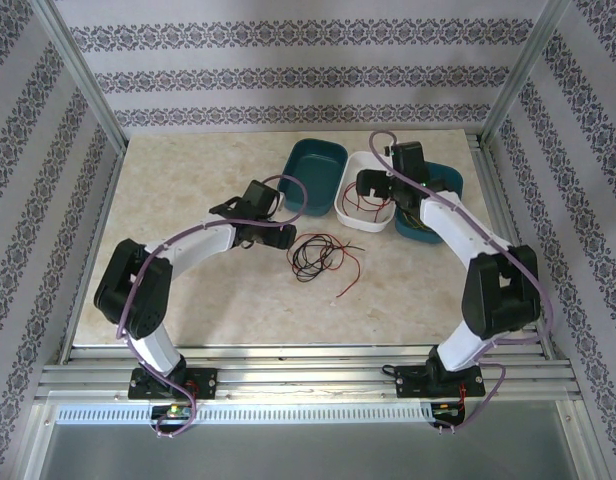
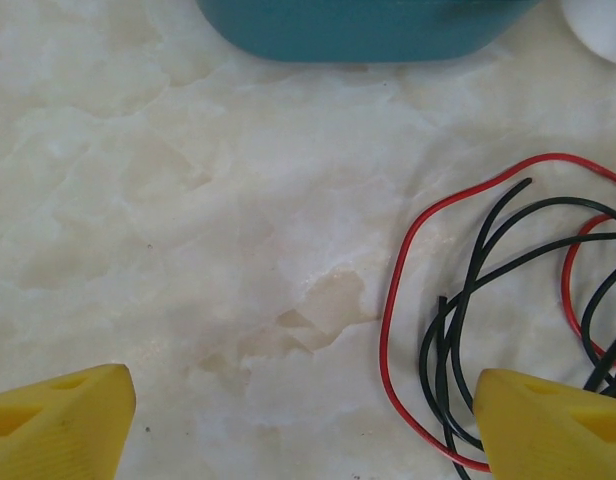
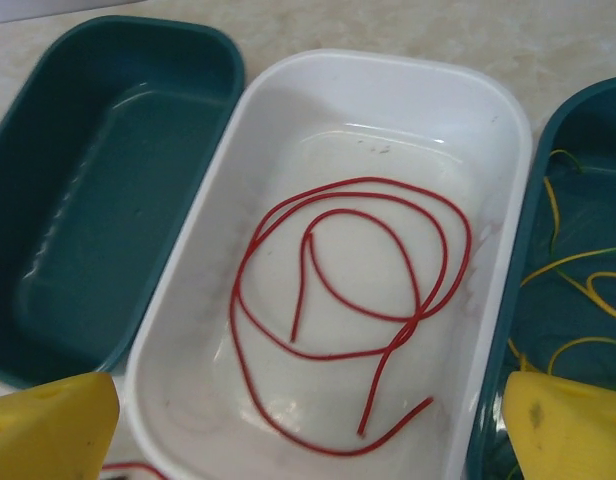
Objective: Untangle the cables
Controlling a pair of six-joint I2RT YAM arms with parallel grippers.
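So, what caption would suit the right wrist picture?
Open right gripper above a white tray holding two coiled red cables.

The left arm (image 1: 193, 243) and the right arm (image 1: 453, 222) are showing white rounded links between bulky black joints, thin lilac cables (image 1: 288, 179) are looping along them, and wedge-shaped fingertips (image 2: 58, 425) are looking bright yellow.

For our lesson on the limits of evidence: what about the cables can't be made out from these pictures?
Top external: red-black tangle, too small to trace crossings.
Left wrist: it runs off the right edge and under a yellow finger.
Right wrist: yellow cables in the right teal bin, cut by the right edge; number unclear.
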